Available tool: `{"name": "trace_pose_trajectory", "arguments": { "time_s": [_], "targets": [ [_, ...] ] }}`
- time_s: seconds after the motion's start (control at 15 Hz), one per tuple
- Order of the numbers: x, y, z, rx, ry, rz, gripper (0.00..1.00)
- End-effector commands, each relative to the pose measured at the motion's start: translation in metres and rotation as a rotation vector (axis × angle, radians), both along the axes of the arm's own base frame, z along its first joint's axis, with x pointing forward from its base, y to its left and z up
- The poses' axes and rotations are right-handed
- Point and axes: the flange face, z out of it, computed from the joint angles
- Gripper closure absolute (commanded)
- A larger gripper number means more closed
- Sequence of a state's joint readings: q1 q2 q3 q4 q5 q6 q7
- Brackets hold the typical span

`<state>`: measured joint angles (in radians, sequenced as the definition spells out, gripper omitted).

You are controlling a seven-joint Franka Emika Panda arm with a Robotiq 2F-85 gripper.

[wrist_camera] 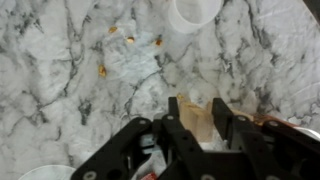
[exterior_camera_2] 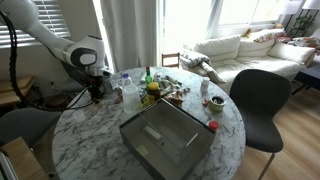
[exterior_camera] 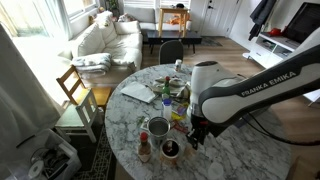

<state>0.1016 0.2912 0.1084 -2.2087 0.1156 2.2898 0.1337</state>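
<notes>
In the wrist view my gripper is low over the marble table. Its two black fingers are partly open around a tan, soft-looking packet that fills the gap between them. A few small orange bits lie just ahead, and a white cup stands beyond them. In both exterior views the gripper hangs close to the table top beside a cluster of bottles and cups. What the packet is cannot be told.
A dark-filled mug, a small bottle and a cup stand near the gripper. A green bottle and clutter fill the table middle. A grey tray lies on the table. A dark chair and a wooden chair stand beside it.
</notes>
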Motion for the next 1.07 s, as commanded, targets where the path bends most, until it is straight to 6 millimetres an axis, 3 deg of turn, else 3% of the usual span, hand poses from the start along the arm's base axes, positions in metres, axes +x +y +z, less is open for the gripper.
{"name": "trace_pose_trajectory", "arguments": {
  "time_s": [0.0, 0.07, 0.27, 0.67, 0.8, 0.87, 1.0],
  "targets": [
    [0.001, 0.0, -0.003, -0.02, 0.005, -0.005, 0.27],
    [0.0, -0.002, -0.003, -0.023, 0.003, -0.01, 0.19],
    [0.0, -0.008, -0.001, -0.034, -0.001, -0.016, 0.15],
    [0.0, -0.013, 0.002, -0.058, -0.005, -0.015, 0.19],
    [0.0, -0.012, 0.007, -0.055, -0.017, -0.013, 0.12],
    [0.0, -0.01, 0.012, -0.052, -0.028, -0.013, 0.03],
    [0.0, -0.006, 0.021, -0.046, -0.047, -0.005, 0.0]
  ]
}}
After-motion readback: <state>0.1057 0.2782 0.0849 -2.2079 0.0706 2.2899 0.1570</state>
